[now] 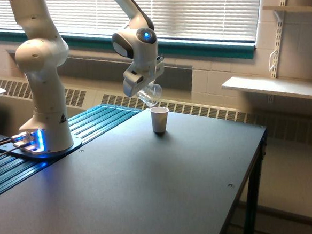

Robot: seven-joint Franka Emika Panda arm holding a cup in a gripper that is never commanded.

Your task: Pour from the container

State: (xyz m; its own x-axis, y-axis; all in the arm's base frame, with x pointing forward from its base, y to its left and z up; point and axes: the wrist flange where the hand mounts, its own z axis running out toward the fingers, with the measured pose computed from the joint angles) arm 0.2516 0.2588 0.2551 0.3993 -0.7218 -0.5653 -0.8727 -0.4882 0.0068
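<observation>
The gripper [143, 84] held the clear plastic cup [150, 94] in the air above the dark table [150, 192], its fingers closed on the cup's walls. The cup hung tipped well off upright: its long axis slanted, with the mouth turned down and toward the exterior view's right and the closed end up toward the gripper. It sat just above and slightly to the left of the small white paper cup [159, 119], with a gap between the two. Whether anything remained inside the clear cup was too faint to make out.

The white paper cup stood upright on the table toward its far side, open end up, a small shadow at its base.

The arm came down from the top of the frame, its wrist showing a blue light [146, 35] just above the gripper. The robot's white base column [45, 98] stood at the left on a ribbed blue-lit strip [87, 133] along the table's far left edge, with more blue light at its foot. Behind the table ran a window with closed blinds [191, 7], and a white shelf [274, 87] stuck out from the wall on the right.
</observation>
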